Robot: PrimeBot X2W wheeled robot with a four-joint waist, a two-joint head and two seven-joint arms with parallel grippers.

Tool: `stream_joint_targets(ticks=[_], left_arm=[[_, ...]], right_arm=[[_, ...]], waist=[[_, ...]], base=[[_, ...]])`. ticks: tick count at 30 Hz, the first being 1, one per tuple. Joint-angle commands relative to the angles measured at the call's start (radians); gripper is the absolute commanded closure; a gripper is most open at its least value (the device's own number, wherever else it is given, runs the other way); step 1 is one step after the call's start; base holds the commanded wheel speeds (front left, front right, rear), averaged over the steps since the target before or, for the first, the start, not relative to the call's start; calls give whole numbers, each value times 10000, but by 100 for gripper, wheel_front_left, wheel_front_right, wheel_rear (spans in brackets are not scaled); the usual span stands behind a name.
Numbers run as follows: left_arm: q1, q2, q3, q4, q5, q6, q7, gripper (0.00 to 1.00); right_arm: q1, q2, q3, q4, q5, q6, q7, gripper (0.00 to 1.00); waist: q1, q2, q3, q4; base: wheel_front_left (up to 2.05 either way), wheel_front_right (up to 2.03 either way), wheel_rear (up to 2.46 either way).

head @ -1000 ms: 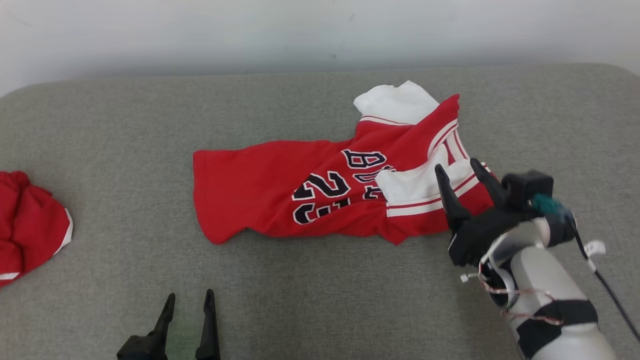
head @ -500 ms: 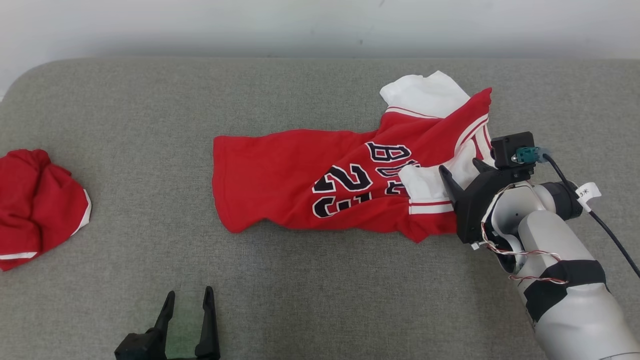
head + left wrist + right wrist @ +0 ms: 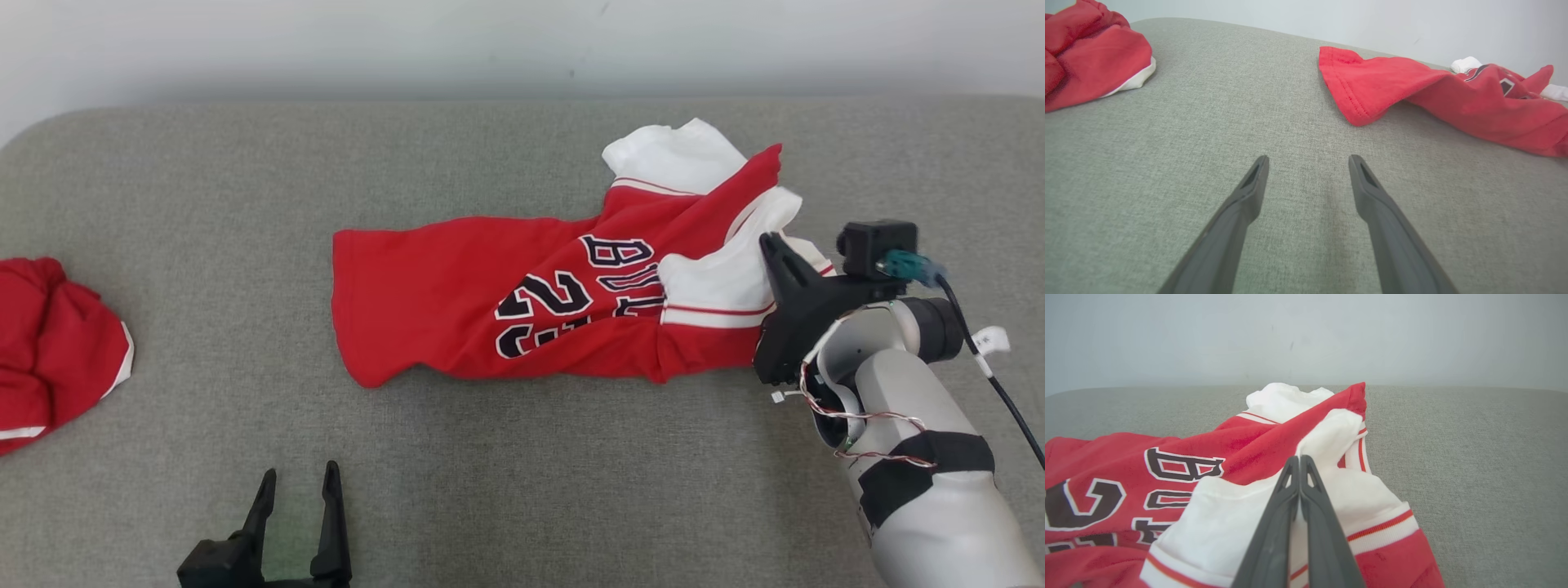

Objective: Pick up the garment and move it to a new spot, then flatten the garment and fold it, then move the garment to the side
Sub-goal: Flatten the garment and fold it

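The garment [image 3: 490, 302] is a red jersey with white sleeves, striped trim and black numerals edged in white, lying rumpled with its hem toward 9 o'clock. The left gripper [image 3: 295, 482] hovers nearest, fingers spread, and the garment lies well apart at its 1 o'clock. At the garment's 3 o'clock end, the right gripper [image 3: 771, 245] has its fingers pressed together, pinching a white sleeve fold. The grey fabric surface [image 3: 522, 457] also bears a red cloth [image 3: 57, 343] far toward 9 o'clock. A pale wall [image 3: 490, 41] rises behind.
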Motion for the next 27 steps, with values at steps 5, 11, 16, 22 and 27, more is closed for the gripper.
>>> stream_joint_targets(ticks=[5,11,16,22,27], left_arm=[[319,-2,14,-29,132,-72,-34,0],[686,-1,126,9,212,-66,-34,0],[877,-2,245,31,223,-92,-34,0],[1038,-5,289,92,192,-105,-34,0],[1045,-1,275,117,201,-102,-34,0]], right_arm=[[1092,94,-225,-680,685,-24,-1249,100],[3201,-77,-353,-1917,1267,-24,-2029,100],[5143,102,-602,-2841,1506,-24,-2318,91],[7086,518,-1614,-3478,1586,-24,-2203,0],[7404,357,-2533,-4094,1080,-24,-1818,0]], waist=[[-1,-1,-593,-411],[-1,-1,-1079,-923],[-1,-1,-1380,-1229],[-1,-1,-1549,-1371],[-1,-1,-1548,-1415]], base=[[0,0,0],[0,0,0],[0,0,0],[0,0,0],[0,0,0]])
